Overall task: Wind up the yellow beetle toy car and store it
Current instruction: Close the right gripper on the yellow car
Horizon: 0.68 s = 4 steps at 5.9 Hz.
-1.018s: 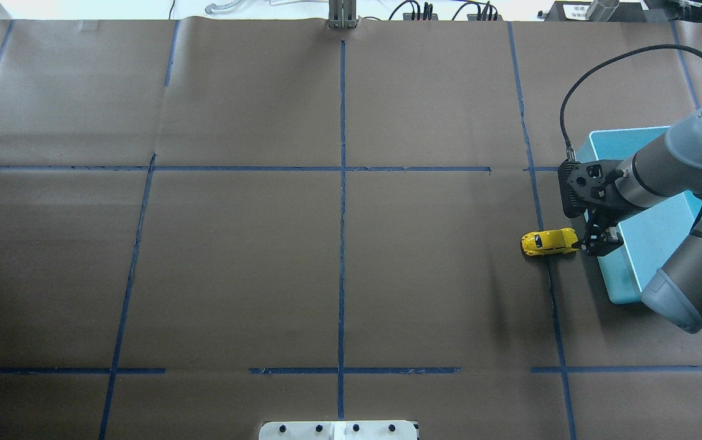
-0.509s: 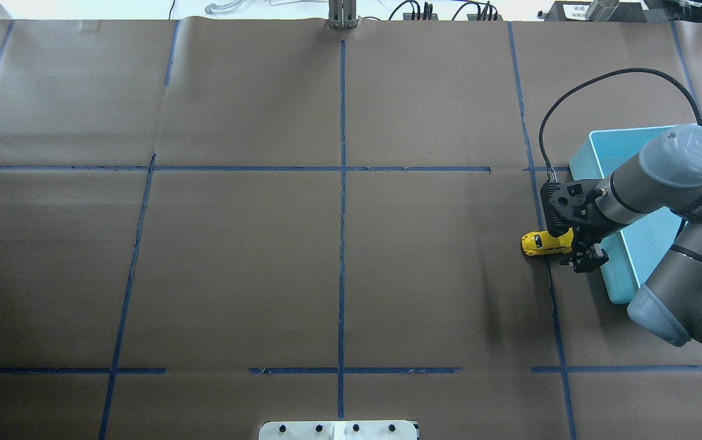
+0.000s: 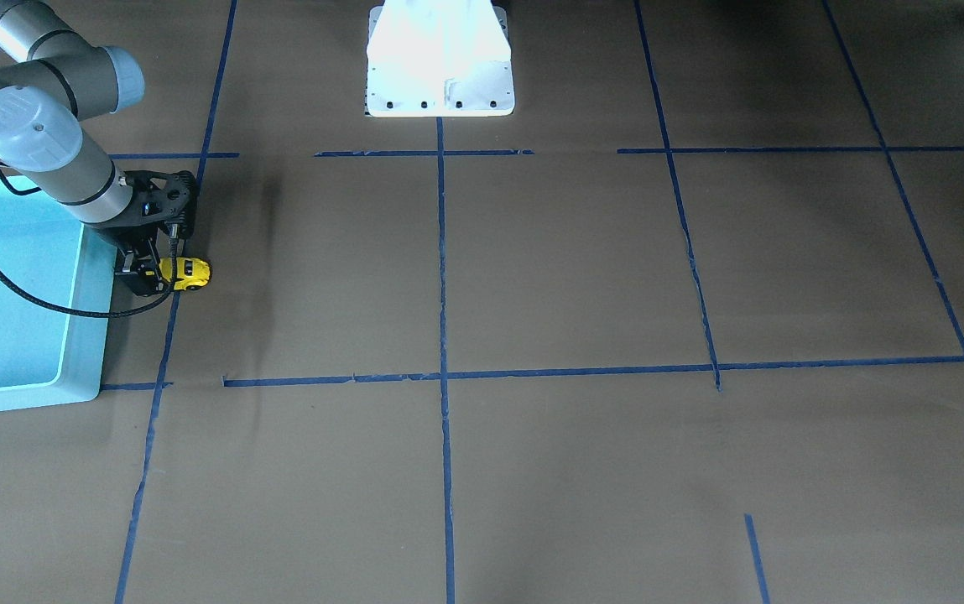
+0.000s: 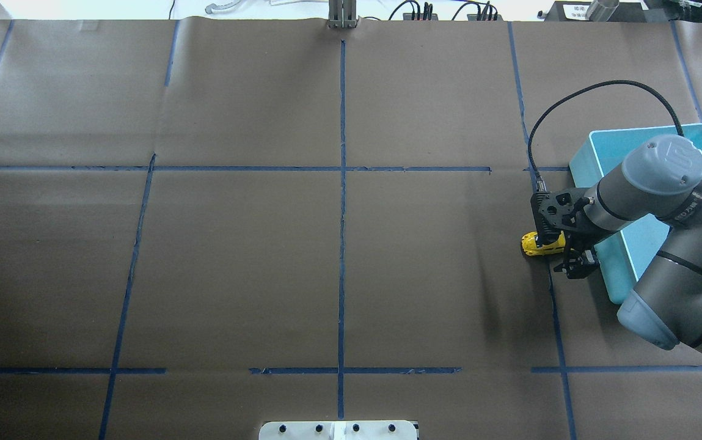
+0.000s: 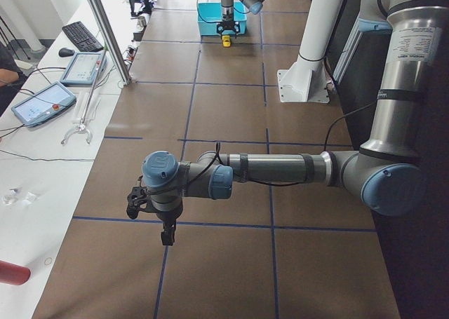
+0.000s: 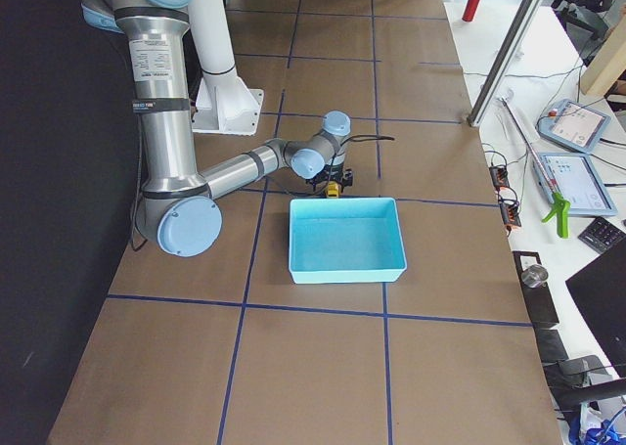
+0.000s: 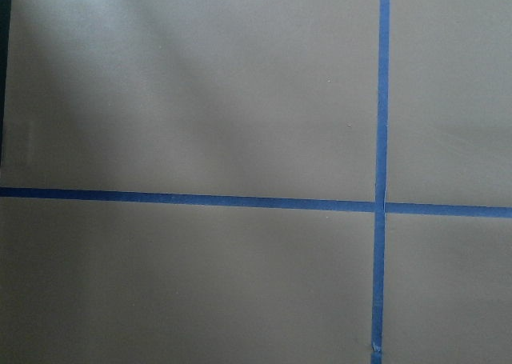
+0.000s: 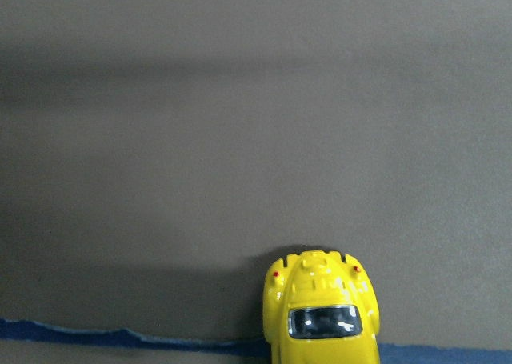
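Brown tabletop (image 4: 234, 244); yellow beetle toy car (image 4: 536, 244) just outside blue bin (image 4: 619, 153).

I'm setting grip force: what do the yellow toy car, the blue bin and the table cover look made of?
Yellow beetle toy car: glossy painted shell with sharp highlights; die-cast metal or hard plastic, the look leaves it open. Blue bin: probably moulded plastic, smooth, uniform colour, rounded rim. Table cover: matt brown paper, creased, seamed with blue tape.
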Each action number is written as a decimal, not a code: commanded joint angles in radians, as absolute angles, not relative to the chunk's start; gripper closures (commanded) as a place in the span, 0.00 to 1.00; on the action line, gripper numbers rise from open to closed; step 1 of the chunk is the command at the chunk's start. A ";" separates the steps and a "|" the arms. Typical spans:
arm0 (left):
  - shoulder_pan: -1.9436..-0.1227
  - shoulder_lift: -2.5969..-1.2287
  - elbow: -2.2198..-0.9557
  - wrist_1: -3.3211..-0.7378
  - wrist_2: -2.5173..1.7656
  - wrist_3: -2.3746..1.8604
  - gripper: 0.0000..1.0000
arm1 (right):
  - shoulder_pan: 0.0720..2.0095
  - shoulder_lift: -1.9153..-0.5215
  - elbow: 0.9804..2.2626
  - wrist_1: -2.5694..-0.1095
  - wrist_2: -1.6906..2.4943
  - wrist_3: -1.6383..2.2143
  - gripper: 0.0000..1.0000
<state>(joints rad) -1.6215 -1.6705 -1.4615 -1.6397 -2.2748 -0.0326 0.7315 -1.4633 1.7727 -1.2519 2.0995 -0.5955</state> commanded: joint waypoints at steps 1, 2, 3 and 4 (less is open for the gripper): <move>-1.621 -1.671 -1.465 -1.640 -2.275 -0.032 0.00 | 0.727 -1.462 1.761 -1.252 2.097 -0.595 0.00; -1.621 -1.671 -1.463 -1.640 -2.287 -0.031 0.00 | 0.727 -1.462 1.763 -1.250 2.095 -0.597 0.26; -1.621 -1.671 -1.462 -1.640 -2.290 -0.031 0.00 | 0.729 -1.462 1.770 -1.250 2.095 -0.597 0.79; -1.621 -1.671 -1.463 -1.640 -2.292 -0.031 0.00 | 0.730 -1.462 1.790 -1.252 2.092 -0.595 0.98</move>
<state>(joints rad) -1.6214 -1.6705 -1.4628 -1.6398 -2.2893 -0.0308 0.7288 -1.4619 1.7742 -1.2507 2.0947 -0.5962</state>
